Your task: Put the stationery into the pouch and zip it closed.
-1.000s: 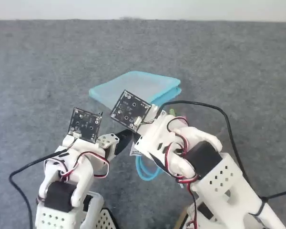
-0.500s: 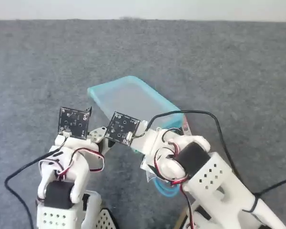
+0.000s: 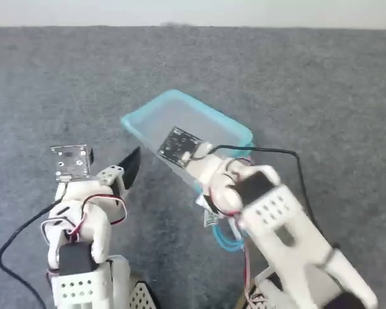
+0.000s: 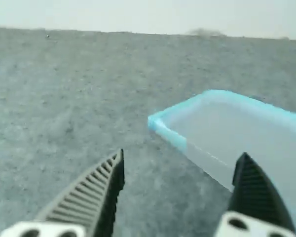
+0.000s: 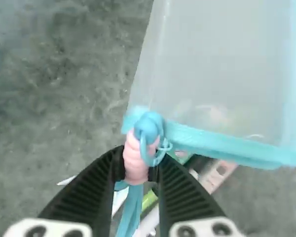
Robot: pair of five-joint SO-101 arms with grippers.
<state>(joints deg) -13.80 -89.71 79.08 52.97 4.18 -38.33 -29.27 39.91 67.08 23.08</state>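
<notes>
The right gripper pinches what looks like the pink zipper pull between its tips; the pouch runs lengthwise away beyond them. The left gripper, spread wide, has the pouch's corner just ahead, apart.

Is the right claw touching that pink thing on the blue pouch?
Touching. The right wrist view shows the right gripper pinching the pink tab at the pouch corner, its jaws pressed on both sides.

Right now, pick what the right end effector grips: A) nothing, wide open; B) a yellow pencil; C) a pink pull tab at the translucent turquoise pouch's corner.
C: the right end effector is shut on the pink pull tab at the corner of the translucent turquoise pouch.
</notes>
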